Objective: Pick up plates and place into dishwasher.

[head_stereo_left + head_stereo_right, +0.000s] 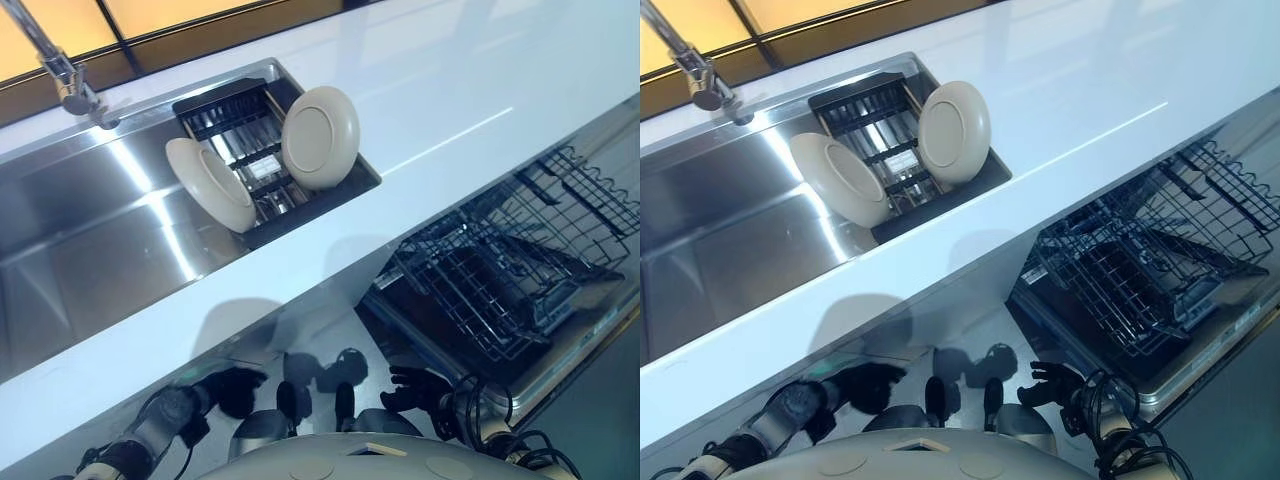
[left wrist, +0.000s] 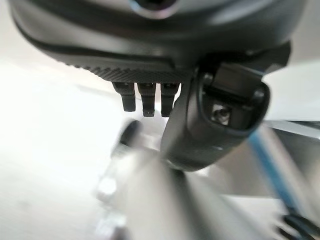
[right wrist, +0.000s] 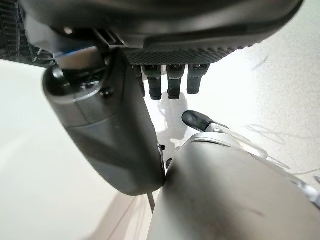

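Two cream plates (image 1: 320,136) lean in sink rack (image 1: 225,105); left hand (image 1: 236,390) and right hand (image 1: 415,388) low, relaxed, empty; left should grasp nearer plate's rim before swinging to dishwasher basket (image 1: 520,270).

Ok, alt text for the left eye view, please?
Two cream plates stand on edge in a dark rack inside a steel sink. Both hands, left and right, hang low and empty below the white counter, beside the dishwasher's wire basket.

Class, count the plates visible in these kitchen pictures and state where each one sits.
2. Both round cream plates stand on edge in the black drying rack in the sink: one at its left end, one toward its right. None visible elsewhere.
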Motion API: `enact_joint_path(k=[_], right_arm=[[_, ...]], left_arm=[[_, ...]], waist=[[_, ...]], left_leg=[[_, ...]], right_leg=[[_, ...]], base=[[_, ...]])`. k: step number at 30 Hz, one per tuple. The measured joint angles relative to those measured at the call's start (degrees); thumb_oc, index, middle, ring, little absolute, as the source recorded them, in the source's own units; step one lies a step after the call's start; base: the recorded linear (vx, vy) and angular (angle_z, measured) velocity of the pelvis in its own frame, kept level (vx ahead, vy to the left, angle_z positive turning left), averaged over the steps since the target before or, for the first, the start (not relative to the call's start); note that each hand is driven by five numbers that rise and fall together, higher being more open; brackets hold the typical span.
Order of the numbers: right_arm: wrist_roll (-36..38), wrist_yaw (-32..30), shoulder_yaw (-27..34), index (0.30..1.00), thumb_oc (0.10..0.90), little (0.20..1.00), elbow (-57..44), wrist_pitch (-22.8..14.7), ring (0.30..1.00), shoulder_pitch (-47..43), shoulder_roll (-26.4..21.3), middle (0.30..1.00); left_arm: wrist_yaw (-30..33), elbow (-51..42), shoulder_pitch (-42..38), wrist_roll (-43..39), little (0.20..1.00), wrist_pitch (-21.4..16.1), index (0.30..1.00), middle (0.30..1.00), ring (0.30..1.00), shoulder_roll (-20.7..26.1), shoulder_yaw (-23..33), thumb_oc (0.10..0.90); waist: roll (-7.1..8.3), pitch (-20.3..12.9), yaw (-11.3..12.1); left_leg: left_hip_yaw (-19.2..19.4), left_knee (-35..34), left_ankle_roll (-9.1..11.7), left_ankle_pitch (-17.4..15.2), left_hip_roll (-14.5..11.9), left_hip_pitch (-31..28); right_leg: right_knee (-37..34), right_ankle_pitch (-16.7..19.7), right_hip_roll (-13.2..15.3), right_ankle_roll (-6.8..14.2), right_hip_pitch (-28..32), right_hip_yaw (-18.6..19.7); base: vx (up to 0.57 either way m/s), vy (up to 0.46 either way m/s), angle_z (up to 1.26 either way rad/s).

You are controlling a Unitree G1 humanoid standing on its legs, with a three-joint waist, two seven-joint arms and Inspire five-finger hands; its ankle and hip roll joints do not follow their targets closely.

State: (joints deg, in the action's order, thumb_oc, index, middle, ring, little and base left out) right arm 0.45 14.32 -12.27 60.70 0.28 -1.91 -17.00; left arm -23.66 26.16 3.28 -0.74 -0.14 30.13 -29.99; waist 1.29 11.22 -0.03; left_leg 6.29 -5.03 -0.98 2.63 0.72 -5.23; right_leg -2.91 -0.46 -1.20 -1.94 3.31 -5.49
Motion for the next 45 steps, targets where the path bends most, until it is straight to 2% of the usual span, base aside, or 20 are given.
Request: enact_joint_path(k=[2, 4, 8, 9, 12, 17, 22, 28, 31, 35, 38, 41, 45], right_arm=[[0.04, -0.13, 0.01, 0.900, 0.800, 0.900, 0.24, -0.15, 0.900, -0.74, -0.07, 0.900], [0.10, -0.20, 0.04, 0.900, 0.800, 0.900, 0.49, -0.49, 0.900, -1.55, -0.10, 0.900], [0.10, -0.70, 0.04, 0.900, 0.800, 0.900, 2.23, -1.41, 0.900, -3.10, -0.31, 0.900], [0.09, -1.28, 0.00, 0.900, 0.800, 0.900, 2.47, -1.59, 0.900, -3.48, -0.63, 0.900], [0.09, -1.92, -1.39, 0.900, 0.800, 0.900, 4.22, -1.84, 0.900, -4.93, -0.87, 0.900], [0.14, -3.96, -3.32, 0.900, 0.800, 0.900, 4.20, -1.85, 0.900, -5.37, -0.90, 0.900], [0.19, -4.75, -3.78, 0.900, 0.800, 0.900, 4.27, -1.92, 0.900, -5.44, -0.91, 0.900], [0.17, -5.17, -4.01, 0.900, 0.800, 0.900, 4.54, -1.81, 0.900, -5.18, -0.87, 0.900], [0.19, -5.36, -3.96, 0.900, 0.800, 0.900, 4.65, -1.84, 0.900, -4.39, -1.09, 0.900], [0.22, -5.60, -3.69, 0.900, 0.800, 0.900, 4.85, -2.44, 0.900, -3.42, -1.25, 0.900], [0.21, -5.55, -2.11, 0.900, 0.800, 0.900, 5.09, -3.68, 0.900, -2.24, -1.30, 0.900], [0.21, -5.38, -0.83, 0.900, 0.800, 0.900, 5.87, -4.48, 0.900, -1.25, -1.28, 0.900], [0.18, -5.26, 0.42, 0.900, 0.800, 0.900, 6.74, -5.46, 0.900, -0.50, -1.22, 0.900]], left_arm=[[-4.28, -10.53, -3.99, -4.52, 0.900, 0.01, 0.900, 0.900, 0.900, -1.67, -3.08, 0.800], [-6.18, -13.28, -5.90, -10.67, 0.900, -0.16, 0.900, 0.900, 0.900, -4.55, -3.83, 0.800], [-9.70, -22.75, -9.16, -13.97, 0.900, 2.97, 0.900, 0.900, 0.900, -3.53, -7.91, 0.800], [-10.48, -26.70, -11.02, -15.72, 0.900, 3.33, 0.900, 0.900, 0.900, -3.54, -8.58, 0.800], [-9.63, -30.06, -14.08, -22.29, 0.900, 4.57, 0.900, 0.900, 0.900, -4.74, -8.66, 0.800], [-5.55, -33.16, -18.47, -31.22, 0.900, 5.88, 0.900, 0.900, 0.900, -5.68, -8.02, 0.800], [-4.62, -37.12, -20.90, -38.58, 0.900, 6.28, 0.900, 0.900, 0.900, -6.08, -7.46, 0.800], [0.63, -40.54, -20.86, -50.14, 0.900, 6.25, 0.900, 0.900, 0.900, -8.43, -2.45, 0.800], [4.38, -41.05, -20.68, -50.06, 0.900, 5.30, 0.900, 0.900, 0.900, -8.57, 1.93, 0.800], [9.37, -41.25, -17.42, -45.69, 0.900, -0.39, 0.900, 0.900, 0.900, -6.93, 10.79, 0.800], [14.77, -41.39, -14.88, -36.65, 0.900, -4.31, 0.900, 0.900, 0.900, -4.39, 19.41, 0.800], [21.04, -41.38, -13.03, -28.76, 0.900, -6.44, 0.900, 0.900, 0.900, -1.46, 27.50, 0.800], [26.89, -41.37, -11.69, -19.79, 0.900, -8.50, 0.900, 0.900, 0.900, 1.43, 33.94, 0.800]], waist=[[-0.24, 1.02, -0.37], [-0.21, 2.10, -0.82], [-0.74, 3.03, -2.06], [-1.60, 3.37, -2.29], [-2.63, 3.39, -2.53], [-3.18, 3.28, -2.75], [-3.58, 3.04, -2.81], [-3.90, 2.80, -2.58], [-4.54, 2.41, -1.68], [-4.89, 2.15, -0.92], [-4.94, 2.12, 0.24], [-4.92, 2.11, 1.66], [-4.87, 2.04, 3.06]], left_leg=[[-0.11, 0.45, -0.09, 0.10, 0.10, 0.00], [-0.35, 0.87, -0.11, 0.13, 0.06, 0.08], [-1.07, 1.96, 0.00, 0.09, 0.00, 0.62], [-1.30, 2.50, 0.04, 0.07, 0.00, 0.80], [-1.42, 3.36, 0.19, -0.03, -0.19, 0.91], [-1.61, 4.92, 0.81, -0.49, -0.53, 1.36], [-1.73, 5.42, 0.91, -0.61, -0.55, 1.38], [-2.55, 5.59, 1.00, -0.65, -0.50, 0.60], [-3.83, 5.66, 1.05, -0.68, -0.53, 0.49], [-4.94, 5.76, 1.29, -0.84, -0.48, -0.34], [-5.08, 5.81, 1.30, -0.84, -0.47, -0.31], [-5.59, 5.77, 1.29, -0.84, -0.27, -0.19], [-6.78, 5.50, 1.17, -0.77, 0.20, -0.20]], right_leg=[[0.26, -0.01, 0.23, 0.00, 0.07, -0.17], [0.98, -0.02, 0.29, -0.02, -0.07, -0.36], [1.16, -0.02, 0.31, -0.03, 0.01, -0.96], [1.44, -0.03, 0.34, -0.04, 0.10, -1.17], [1.86, -0.05, 0.25, -0.07, 0.18, -1.24], [2.63, -0.28, 0.06, -0.41, -0.01, -1.27], [3.03, -0.28, 0.10, -0.40, 0.02, -1.32], [2.86, -0.28, 0.10, -0.41, 1.28, -1.38], [2.84, -0.30, 0.09, -0.45, 1.50, -1.51], [2.62, -0.39, 0.16, -0.56, 2.61, -1.80], [2.85, -0.55, 0.22, -0.81, 2.60, -1.92], [2.90, -0.56, 0.46, -0.82, 2.70, -2.60], [2.91, -0.64, 0.78, -0.65, 3.02, -3.51]], base=[[-0.04, -0.061, 0.00], [-0.01, -0.044, 0.02], [-0.01, -0.052, 0.08], [0.00, -0.054, 0.07], [-0.01, -0.060, 0.02], [-0.03, -0.046, 0.00], [0.00, 0.000, 0.00], [0.03, -0.020, 0.01], [0.05, -0.011, 0.02], [0.06, 0.029, 0.04], [0.07, 0.051, 0.04], [0.07, 0.080, 0.12], [0.07, 0.111, 0.16]])
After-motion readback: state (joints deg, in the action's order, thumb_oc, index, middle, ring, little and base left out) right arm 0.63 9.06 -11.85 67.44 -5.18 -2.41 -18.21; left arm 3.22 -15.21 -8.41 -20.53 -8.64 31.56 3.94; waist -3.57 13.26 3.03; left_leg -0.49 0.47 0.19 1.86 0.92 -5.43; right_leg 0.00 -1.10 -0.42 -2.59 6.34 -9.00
